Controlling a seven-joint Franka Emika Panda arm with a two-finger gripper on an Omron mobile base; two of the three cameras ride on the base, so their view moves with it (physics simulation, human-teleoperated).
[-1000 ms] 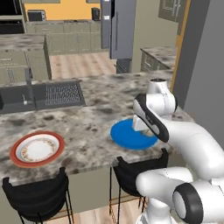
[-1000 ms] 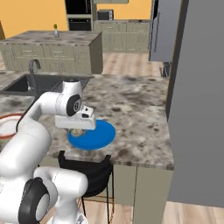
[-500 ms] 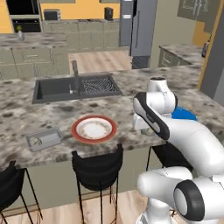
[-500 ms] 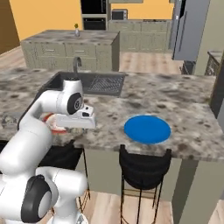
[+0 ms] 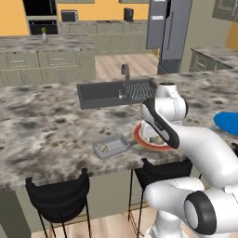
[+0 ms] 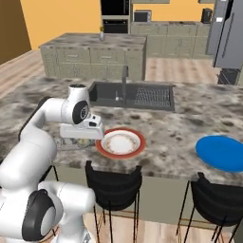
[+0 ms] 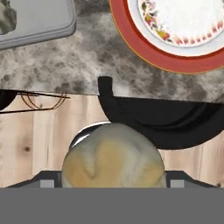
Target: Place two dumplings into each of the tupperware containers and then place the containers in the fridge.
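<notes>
the gripper jaws pinch a dumpling above the counter edge, between the container and plate.

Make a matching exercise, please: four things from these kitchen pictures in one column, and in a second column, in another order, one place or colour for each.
Things:
1. plate
2. tupperware container
3. round mat
4. sink

Descriptions:
a. dark basin set into the counter behind the plate
b. flat and blue, far to the right on the counter
c. white with a red-orange rim
d. grey open tray with a dumpling inside

Pairs: 1-c, 2-d, 3-b, 4-a
</notes>
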